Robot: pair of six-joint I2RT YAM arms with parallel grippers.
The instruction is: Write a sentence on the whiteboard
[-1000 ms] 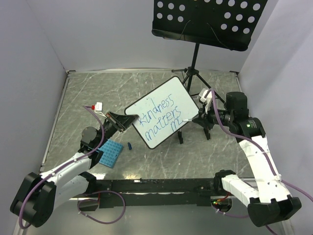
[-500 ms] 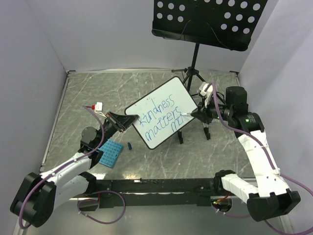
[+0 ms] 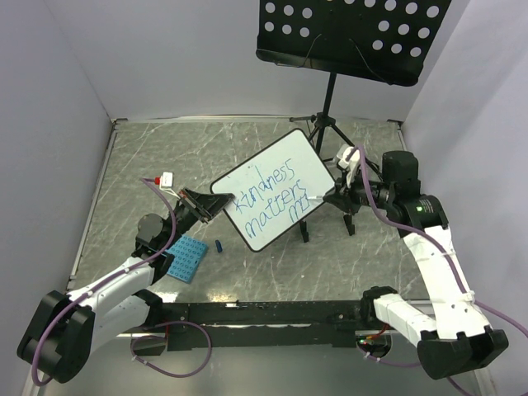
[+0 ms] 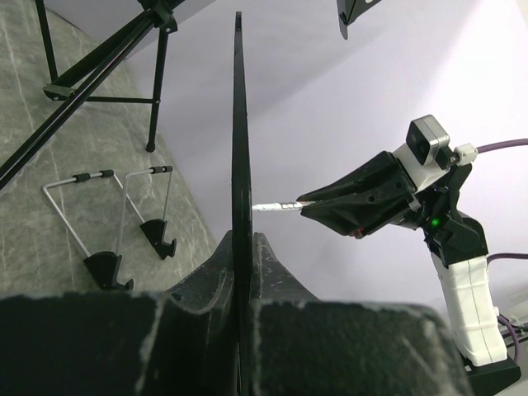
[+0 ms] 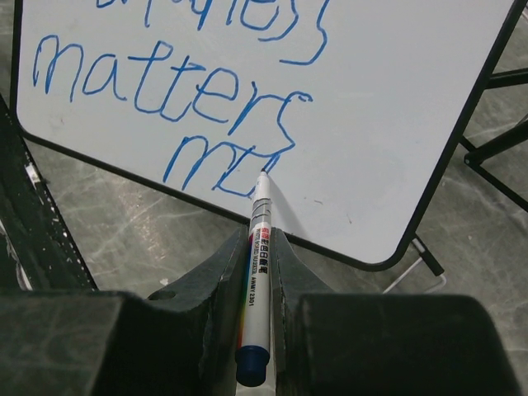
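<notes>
Whiteboard [image 3: 307, 165] white, dark-rimmed, upright on edge, angled diagonally over table [image 3: 148, 165] centre; sentence [image 3: 266, 200] blue script, "kindness matters", third line begun.

Both arms share one livery: the left arm [image 3: 111, 290] and the right arm [image 3: 441, 276] have glossy white shells on the long links, joined by rounded black joint housings, the bulkiest at the shoulders. A left purple cable [image 3: 173, 231] loops loosely along one, and a right purple cable [image 3: 369, 206] runs down the other. A small green light [image 3: 419, 209] glows on the right arm's black wrist housing. The right camera block [image 3: 347, 157] is white and grey, as is the left camera block [image 3: 167, 178] (with a red tip beside it). The left gripper [image 3: 218, 201] and right gripper [image 3: 328, 197] are matte black, with thick wedge-shaped fingers tapering forward. A black rail [image 3: 264, 312] joins the bases.
</notes>
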